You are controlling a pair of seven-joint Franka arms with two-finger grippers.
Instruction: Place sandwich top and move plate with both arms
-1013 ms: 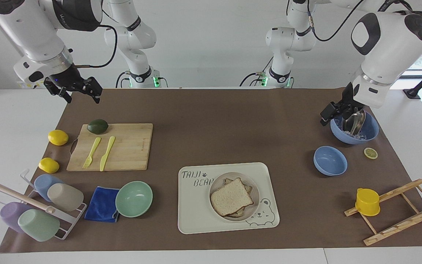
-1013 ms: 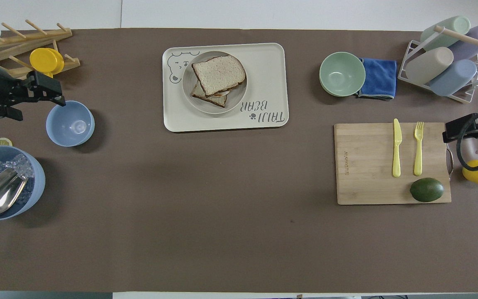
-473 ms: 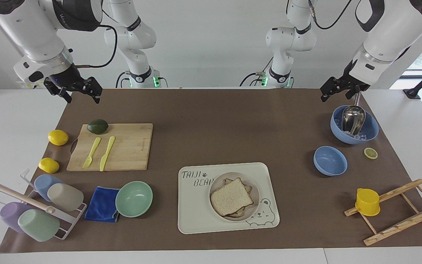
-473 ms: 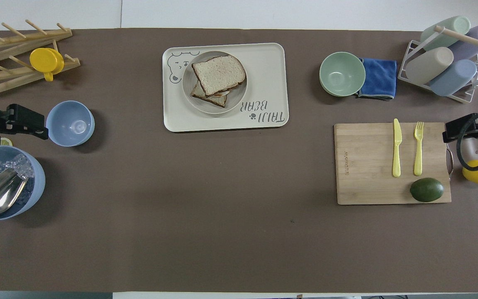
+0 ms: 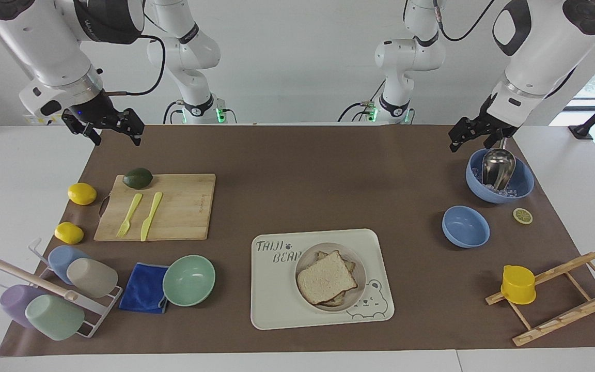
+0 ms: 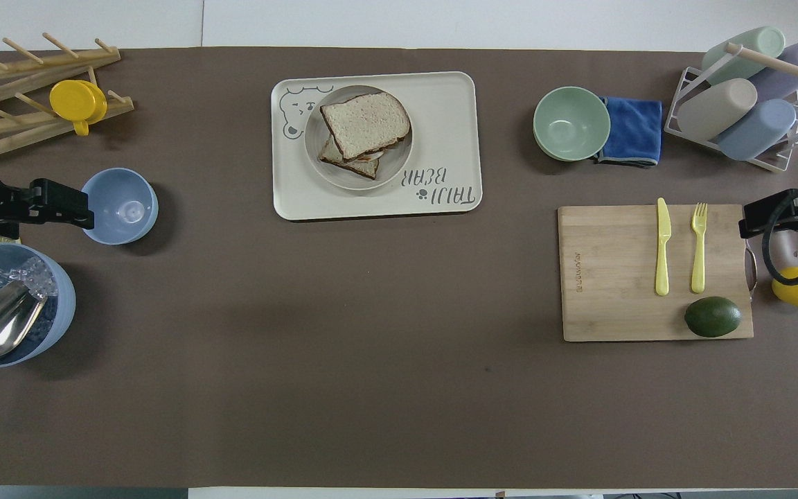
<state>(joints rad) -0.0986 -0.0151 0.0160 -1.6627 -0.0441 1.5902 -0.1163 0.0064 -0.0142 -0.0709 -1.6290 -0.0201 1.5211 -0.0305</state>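
Note:
The sandwich top [image 5: 326,277] [image 6: 366,125], a pale speckled slice with a brown crust, lies on another slice on the plate [image 5: 360,268] [image 6: 312,142]. That small round beige plate sits on the cream bear tray [image 5: 277,305] [image 6: 447,111]. My left gripper [image 5: 470,142] [image 6: 70,208] hangs open and empty in the air by the big blue ice bowl [image 5: 522,188]. At the right arm's end, my right gripper [image 5: 114,135] [image 6: 759,218] waits open and empty above the mat's corner, well away from the tray.
A metal scoop [image 5: 496,165] rests in the ice bowl, with a smaller blue bowl [image 5: 465,226], lemon slice [image 5: 522,215] and wooden rack with a yellow cup [image 5: 518,284] nearby. A cutting board [image 5: 184,206], avocado, lemons, mint bowl [image 5: 189,280], blue cloth and cup rack fill the right arm's end.
The left gripper has shifted a little sideways in the air, with the scoop still in the ice bowl, and now hangs above the mat beside it. The right arm has not moved.

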